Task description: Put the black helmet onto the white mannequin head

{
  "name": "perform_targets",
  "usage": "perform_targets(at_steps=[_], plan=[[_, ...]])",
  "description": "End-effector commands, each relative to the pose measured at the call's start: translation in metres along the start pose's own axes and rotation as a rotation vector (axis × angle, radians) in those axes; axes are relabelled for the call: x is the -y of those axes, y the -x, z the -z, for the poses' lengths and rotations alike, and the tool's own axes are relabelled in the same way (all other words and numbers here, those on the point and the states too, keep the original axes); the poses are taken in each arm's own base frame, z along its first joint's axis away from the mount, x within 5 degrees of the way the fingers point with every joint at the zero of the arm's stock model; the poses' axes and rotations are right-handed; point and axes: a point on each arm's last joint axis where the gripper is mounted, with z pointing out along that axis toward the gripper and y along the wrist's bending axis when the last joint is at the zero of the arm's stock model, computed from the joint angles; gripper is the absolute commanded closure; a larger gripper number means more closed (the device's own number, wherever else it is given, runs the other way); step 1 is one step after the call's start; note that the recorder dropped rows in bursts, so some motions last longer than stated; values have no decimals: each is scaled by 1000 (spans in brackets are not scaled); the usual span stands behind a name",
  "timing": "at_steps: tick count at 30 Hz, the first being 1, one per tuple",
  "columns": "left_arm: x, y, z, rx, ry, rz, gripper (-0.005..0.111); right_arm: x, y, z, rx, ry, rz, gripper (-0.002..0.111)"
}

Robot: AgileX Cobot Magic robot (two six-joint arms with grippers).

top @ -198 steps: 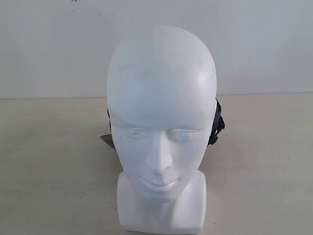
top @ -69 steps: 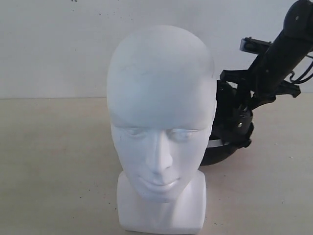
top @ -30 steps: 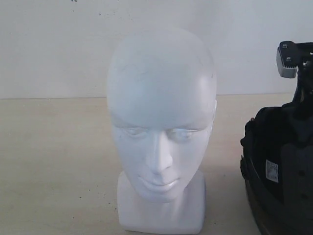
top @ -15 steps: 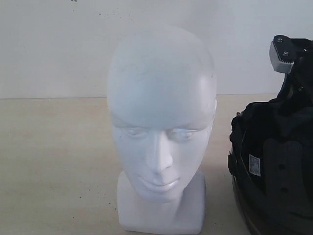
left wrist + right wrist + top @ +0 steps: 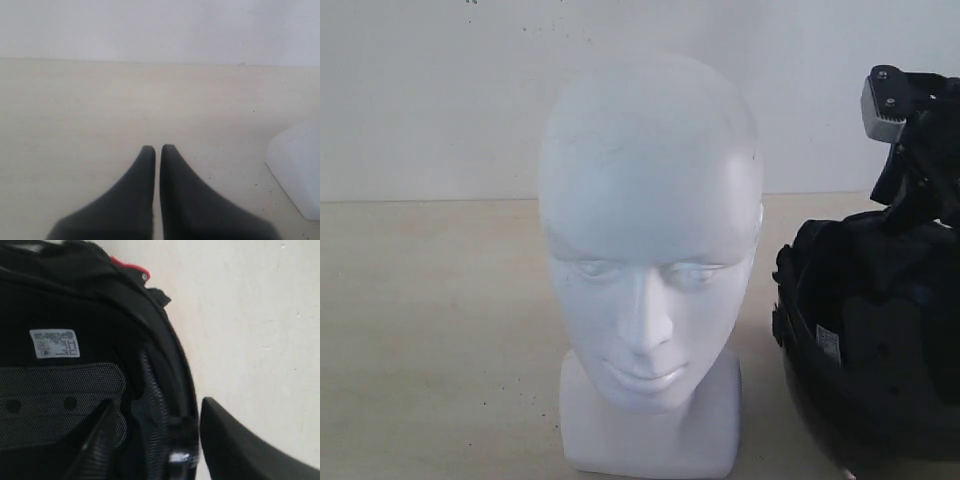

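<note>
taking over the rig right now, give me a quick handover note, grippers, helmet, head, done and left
Left gripper: shut, empty, over bare table.
Right gripper: open at the black helmet, rim between its fingers.
Helmet is right of the white mannequin head in the exterior view, padding facing the camera.
Done: gripper at the helmet. Left: grip it, lift it over the bare head and lower it on.

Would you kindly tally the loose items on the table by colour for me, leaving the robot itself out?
Black: 1 (black helmet)
White: 1 (white mannequin head)
Total: 2
</note>
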Motion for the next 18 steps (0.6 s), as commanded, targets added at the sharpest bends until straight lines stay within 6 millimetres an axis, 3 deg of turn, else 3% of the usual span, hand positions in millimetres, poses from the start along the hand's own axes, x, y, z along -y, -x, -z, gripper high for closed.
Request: perform_targets(at_steps=[1, 10, 15, 18], plan=[[0, -1, 0, 0, -1, 2, 102, 5, 5, 7, 30, -75, -112, 48], [0, -1, 0, 0, -1, 2, 102, 8, 6, 13, 54, -124, -462, 45], [0, -1, 0, 0, -1, 2, 102, 2, 11, 33, 77, -155, -731, 45], [0, -1, 0, 0, -1, 2, 102, -2, 14, 53, 81, -219, -775, 45]])
